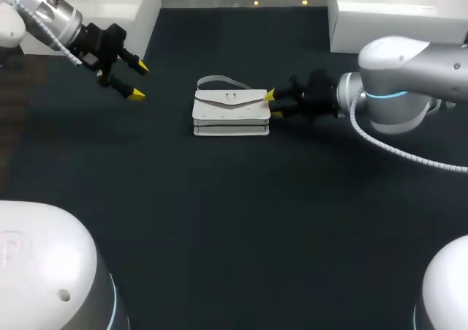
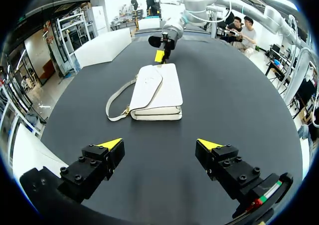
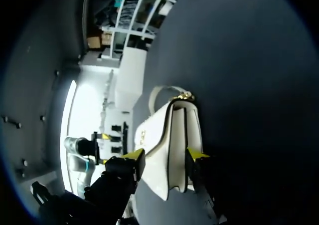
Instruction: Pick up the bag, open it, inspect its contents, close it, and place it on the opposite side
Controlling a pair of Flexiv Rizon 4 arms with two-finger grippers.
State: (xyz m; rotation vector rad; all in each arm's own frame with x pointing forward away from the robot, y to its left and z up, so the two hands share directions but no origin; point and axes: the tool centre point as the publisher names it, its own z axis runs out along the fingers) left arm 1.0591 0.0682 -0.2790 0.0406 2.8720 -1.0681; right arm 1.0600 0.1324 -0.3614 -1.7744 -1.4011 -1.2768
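Observation:
A white bag (image 1: 230, 110) lies flat in the middle of the dark table, flap shut, with its strap (image 1: 219, 79) curled behind it. My right gripper (image 1: 273, 104) is at the bag's right end. In the right wrist view the yellow tips of the right gripper (image 3: 165, 155) stand on either side of the bag's (image 3: 169, 130) end, parted about as wide as the bag is thick. My left gripper (image 1: 139, 80) hangs wide open above the table, well to the left of the bag. From the left wrist, the bag (image 2: 157, 93) lies ahead of the left gripper (image 2: 160, 145), and the right gripper (image 2: 160, 53) is at its far end.
White blocks stand at the back left (image 1: 110, 8) and back right (image 1: 395, 15) of the table. Dark tabletop (image 1: 234, 220) stretches in front of the bag. My arms' white bases (image 1: 44, 271) fill the near corners.

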